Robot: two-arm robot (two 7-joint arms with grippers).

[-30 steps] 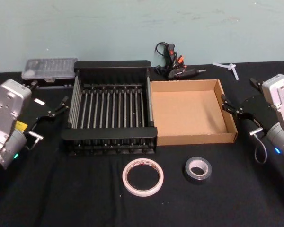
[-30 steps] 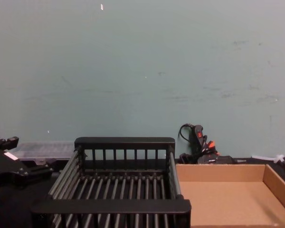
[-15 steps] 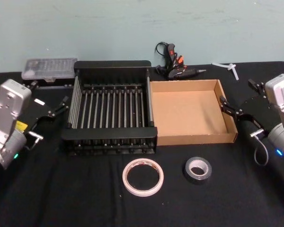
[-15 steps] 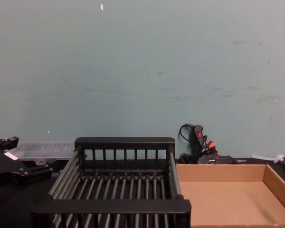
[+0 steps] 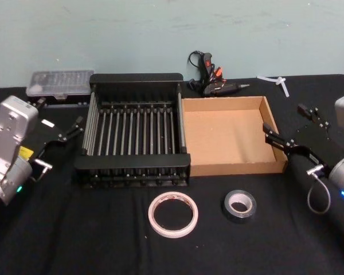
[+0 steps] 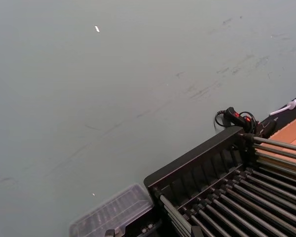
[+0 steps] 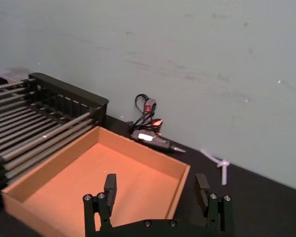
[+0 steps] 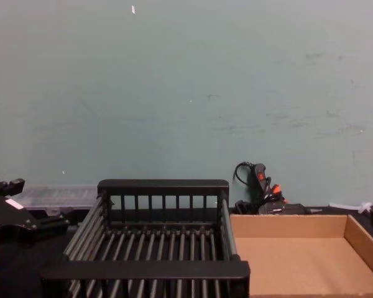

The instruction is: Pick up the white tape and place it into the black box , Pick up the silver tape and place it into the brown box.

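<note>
The white tape (image 5: 173,214) lies flat on the black cloth in front of the black box (image 5: 132,161). To its right, the silver tape (image 5: 239,205) rests in front of the brown box (image 5: 226,137). Both boxes hold nothing. My right gripper (image 5: 286,122) hovers open at the brown box's right wall, well behind and to the right of the silver tape. The right wrist view has its fingers (image 7: 110,185) spread wide, the left one over the brown box (image 7: 98,173) and the right one over the black cloth. My left gripper (image 5: 57,114) stays open to the left of the black box.
A clear plastic case (image 5: 60,83) sits at the back left. A black tool with orange parts and a cable (image 5: 209,74) lies behind the boxes, and a white plastic piece (image 5: 275,80) at the back right. A teal wall closes off the table's far edge.
My right gripper has risen a little and shifted slightly left in the head view. The left arm, both tapes and both boxes have stayed put.
</note>
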